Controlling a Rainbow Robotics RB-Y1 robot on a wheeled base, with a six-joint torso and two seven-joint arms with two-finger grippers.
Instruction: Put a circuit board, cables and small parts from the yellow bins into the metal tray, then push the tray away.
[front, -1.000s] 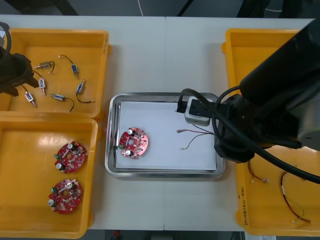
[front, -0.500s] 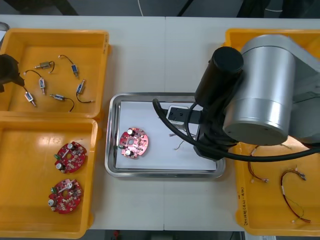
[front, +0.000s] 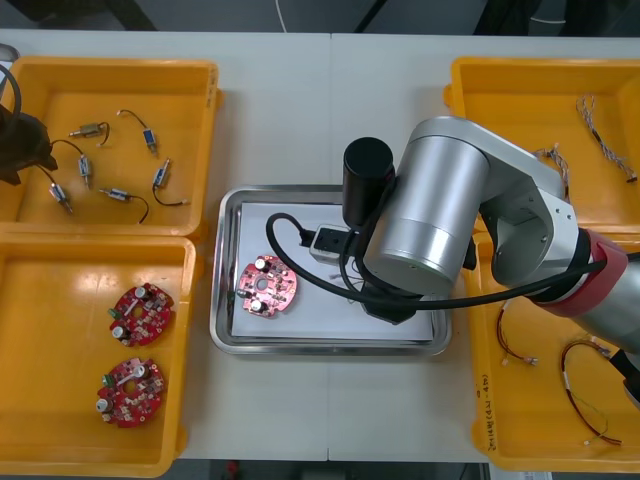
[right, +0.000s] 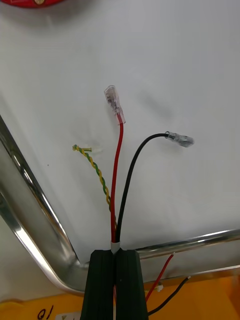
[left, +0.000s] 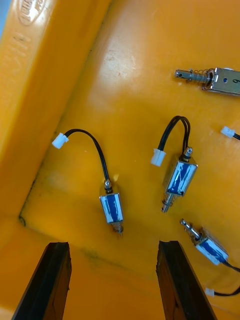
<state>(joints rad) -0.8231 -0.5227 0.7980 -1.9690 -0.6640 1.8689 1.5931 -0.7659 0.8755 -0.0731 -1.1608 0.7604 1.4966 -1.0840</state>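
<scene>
Pale worktop (front: 330, 110), with the dark room just past its far edge. Far left, the left gripper (left: 112, 250) hangs wide open and empty over small metal parts (left: 111, 207) in a yellow plastic bin (front: 110, 66). In the middle, a round red circuit board (front: 268, 287) lies in the shiny metal tray (front: 226, 300). The right gripper (right: 116, 256) is clamped on red, black and yellow-green cables (right: 117, 175) above the tray's white inside, near a corner.

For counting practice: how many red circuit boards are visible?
3 boards: one in the metal tray, two in the near left yellow bin; the right arm may hide more.
</scene>
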